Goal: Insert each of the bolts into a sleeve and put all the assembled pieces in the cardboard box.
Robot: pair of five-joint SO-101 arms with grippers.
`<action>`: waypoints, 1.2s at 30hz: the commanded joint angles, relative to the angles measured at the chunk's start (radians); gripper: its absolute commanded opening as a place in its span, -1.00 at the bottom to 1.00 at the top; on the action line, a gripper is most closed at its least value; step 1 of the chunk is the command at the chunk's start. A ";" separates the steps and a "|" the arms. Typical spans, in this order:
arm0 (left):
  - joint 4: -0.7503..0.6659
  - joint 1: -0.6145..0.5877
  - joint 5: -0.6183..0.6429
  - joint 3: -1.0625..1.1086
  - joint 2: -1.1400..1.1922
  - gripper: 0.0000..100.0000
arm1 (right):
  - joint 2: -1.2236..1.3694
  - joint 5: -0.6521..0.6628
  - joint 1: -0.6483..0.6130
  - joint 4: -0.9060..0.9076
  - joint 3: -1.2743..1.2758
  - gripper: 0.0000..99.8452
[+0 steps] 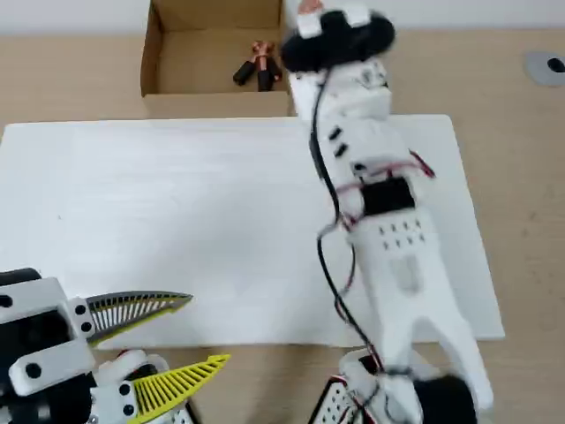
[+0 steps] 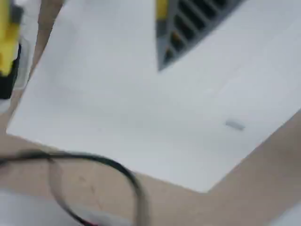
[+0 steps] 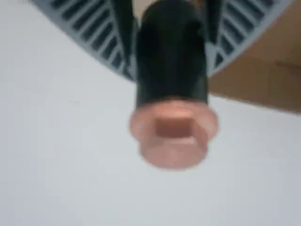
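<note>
I'm holding 1 assembled piece [image 3: 171,108] clamped in the right gripper [image 3: 170,66], bolt head leading, at the cardboard box [image 1: 152,62]'s right wall, its opening lying just left.

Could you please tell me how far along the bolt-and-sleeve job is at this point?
Done: assembled pieces already lie in the cardboard box. In hand: the right pincer is shut on another assembled piece, a bolt seated in its black sleeve, up by the box's edge. Left: probably just dropping that one in. The left pincer hangs open and empty-handed at the near edge of the white board.
</note>
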 commanded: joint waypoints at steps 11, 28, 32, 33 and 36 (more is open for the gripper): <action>0.061 0.012 -0.008 -0.041 0.021 -0.47 | 1.027 0.048 -0.036 0.433 -1.349 -0.98; 0.063 0.006 -0.055 -0.043 -0.058 -0.48 | 1.773 0.152 -0.064 0.358 -1.989 -0.98; 0.063 0.006 -0.055 -0.032 -0.081 -0.48 | 1.819 0.150 -0.065 0.351 -1.988 -0.98; 0.063 0.006 -0.055 -0.018 -0.081 -0.48 | 1.825 0.150 -0.065 0.351 -1.988 -0.97; 0.061 0.006 -0.052 0.021 -0.081 -0.48 | 1.834 0.150 -0.065 0.359 -1.988 -0.88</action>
